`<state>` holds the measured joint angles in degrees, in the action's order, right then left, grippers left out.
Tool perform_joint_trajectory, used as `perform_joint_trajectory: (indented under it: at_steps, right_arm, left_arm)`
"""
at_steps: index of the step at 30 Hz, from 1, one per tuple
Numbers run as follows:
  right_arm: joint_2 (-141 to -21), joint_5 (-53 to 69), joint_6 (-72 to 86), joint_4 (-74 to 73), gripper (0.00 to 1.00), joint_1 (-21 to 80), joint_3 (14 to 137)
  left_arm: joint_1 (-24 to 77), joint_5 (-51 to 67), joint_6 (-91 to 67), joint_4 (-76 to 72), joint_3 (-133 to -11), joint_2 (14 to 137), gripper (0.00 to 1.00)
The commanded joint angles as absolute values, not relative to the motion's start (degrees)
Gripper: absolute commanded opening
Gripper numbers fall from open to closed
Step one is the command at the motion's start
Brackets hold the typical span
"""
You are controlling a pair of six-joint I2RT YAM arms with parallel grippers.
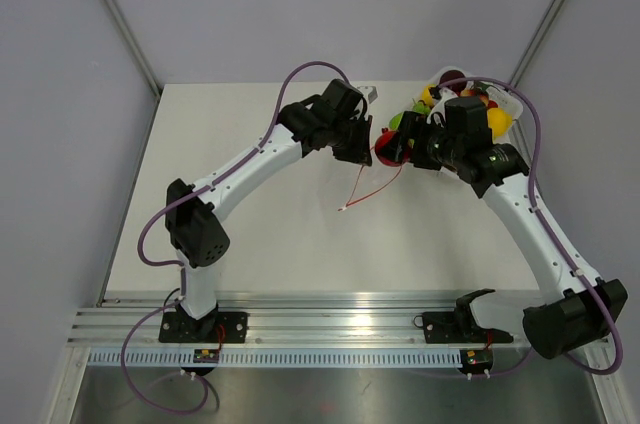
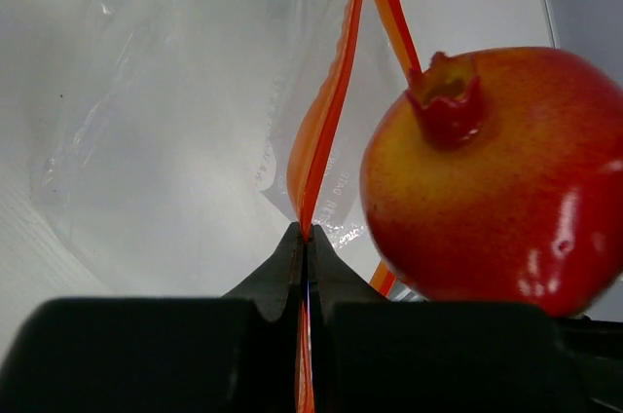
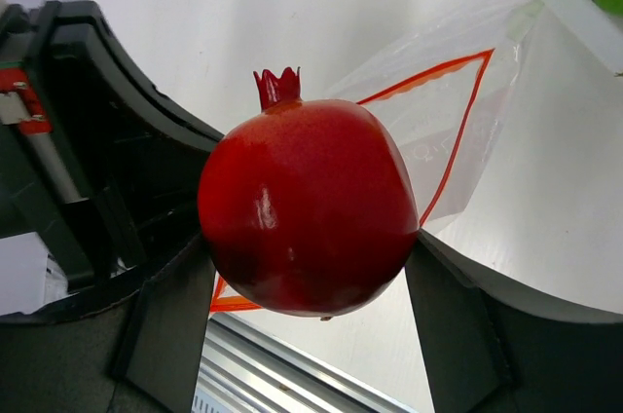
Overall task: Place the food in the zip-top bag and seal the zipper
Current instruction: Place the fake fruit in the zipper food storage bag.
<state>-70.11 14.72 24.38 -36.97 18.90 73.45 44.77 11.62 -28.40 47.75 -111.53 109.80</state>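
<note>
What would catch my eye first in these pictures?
A glossy red toy pomegranate, held between the right gripper's fingers just in front of the open clear bag. Next, the left gripper pinching the bag's orange-red zipper strip, and a colourful fruit pile at the far right of the table.

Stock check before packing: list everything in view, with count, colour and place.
pomegranate: one, red, next to the bag, in the right gripper.
bag: one, clear, mid-table, held by its edge.
zipper: one, orange-red, along the bag's edge, pinched by the left gripper.
fruit: several, exact count unclear; yellow, green, red and dark; in the tray.
tray: one, white, far right of the table.
table: one, white.
arms: two, white and black, reaching in from the near edge.
left gripper: one, black, shut on the zipper.
right gripper: one, black, gripping the pomegranate.
</note>
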Motion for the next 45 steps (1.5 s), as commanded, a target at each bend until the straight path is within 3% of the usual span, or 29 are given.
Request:
perform_joint_trajectory:
  at_steps: [1,18,24,45]
  right_arm:
    - [-71.4,15.9,25.0,-34.2,0.52,19.6,72.0]
    - [-75.1,11.8,23.8,-37.6,0.54,20.0,69.6]
    - [-75.1,13.4,24.2,-36.8,0.62,20.2,69.5]
    - [-78.8,17.3,21.3,-38.0,0.56,23.6,70.0]
  left_arm:
    - [45.0,11.8,-29.4,45.4,-113.4,108.9,0.0]
    - [44.8,13.8,-29.2,45.4,-116.0,109.3,0.0]
    - [44.8,14.3,-29.2,44.9,-115.8,109.4,0.0]
    - [44.1,15.9,-29.1,43.8,-114.4,109.7,0.0]
